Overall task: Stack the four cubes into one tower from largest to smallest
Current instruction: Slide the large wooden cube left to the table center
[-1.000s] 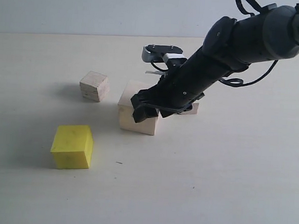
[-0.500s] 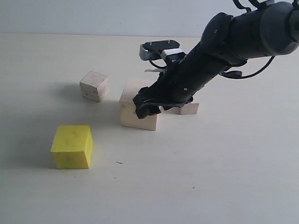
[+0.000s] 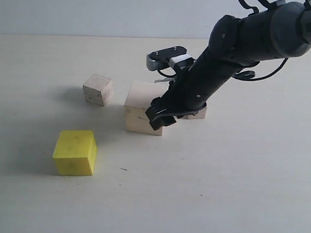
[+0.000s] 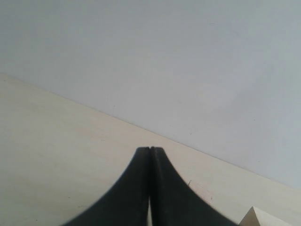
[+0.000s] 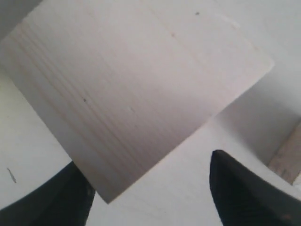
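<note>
In the exterior view, the black right gripper (image 3: 158,116) hangs low over the pale desk (image 3: 236,185), its fingertips at the near corner of the large pale wood cube (image 3: 139,104). That cube sits on the desk right against the gripper. The tiny pale wood cube (image 3: 199,114) lies just behind the gripper, half hidden under the arm. The smaller grainy wood cube (image 3: 98,89) stands beyond the large cube, on the side away from the gripper. The medium bright yellow cube (image 3: 75,152) sits well apart from the gripper, past the large cube and closer to the camera. No cube rests on another. We do not see the left gripper here.

In the left wrist view, the left gripper (image 4: 150,150) has its two dark fingers pressed together with nothing between them, above bare desk. A pale wood corner (image 4: 263,217) shows near the gripper; we cannot tell which cube it belongs to.

In the right wrist view, the right gripper (image 5: 148,162) has its fingers spread wide. The large cube's top face fills the space ahead of it. One finger (image 5: 47,197) sits at the cube's corner, and the other stands clear of it with bare desk between. The gripper holds nothing.
</note>
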Motion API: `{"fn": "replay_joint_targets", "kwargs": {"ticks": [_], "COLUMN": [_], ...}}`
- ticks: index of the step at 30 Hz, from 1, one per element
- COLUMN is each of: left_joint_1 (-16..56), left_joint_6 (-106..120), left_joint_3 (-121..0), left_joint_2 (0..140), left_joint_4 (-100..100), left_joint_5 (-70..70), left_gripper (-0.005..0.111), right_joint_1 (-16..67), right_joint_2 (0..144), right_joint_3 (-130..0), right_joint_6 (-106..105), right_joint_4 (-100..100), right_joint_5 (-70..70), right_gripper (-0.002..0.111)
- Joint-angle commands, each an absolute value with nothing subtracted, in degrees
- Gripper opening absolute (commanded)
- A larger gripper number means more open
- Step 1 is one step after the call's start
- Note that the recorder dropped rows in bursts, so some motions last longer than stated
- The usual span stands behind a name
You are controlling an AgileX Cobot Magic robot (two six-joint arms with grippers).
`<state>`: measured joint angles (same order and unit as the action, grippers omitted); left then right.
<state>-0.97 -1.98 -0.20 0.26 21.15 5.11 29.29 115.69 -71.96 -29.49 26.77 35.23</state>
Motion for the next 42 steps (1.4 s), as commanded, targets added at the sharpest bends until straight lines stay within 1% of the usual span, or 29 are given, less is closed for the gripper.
{"fn": "replay_joint_targets", "kwargs": {"ticks": [1,5,12,27,42], "left_joint_1": [-1.1,-1.1,-1.1,-1.1,-1.1], "left_joint_6": [-1.7,-1.7,-1.7,-1.7,-1.7], "left_joint_3": [0.0,0.0,0.0,0.0,0.0], "left_joint_2": [0.0,0.0,0.0,0.0,0.0], "left_joint_4": [21.6,21.6,21.7,21.7,21.7], "left_joint_5": [5.5,5.6,5.7,5.7,5.7], "left_gripper": [0.000,0.000,0.000,0.000,0.000], "right_joint_1": [29.3,29.3,29.3,29.3,29.3], "right_joint_2": [115.8,115.8,115.8,115.8,115.8], "right_joint_3": [-72.3,-72.3,-72.3,-72.3,-72.3], "right_joint_6": [-26.5,-23.4,-22.8,-20.8,-21.9], "right_joint_4": [22.7,19.1,19.1,16.2,27.1], "right_joint_5": [35.3,35.0,33.1,33.6,35.4], "right_gripper": [0.065,0.065,0.065,0.065,0.064]}}
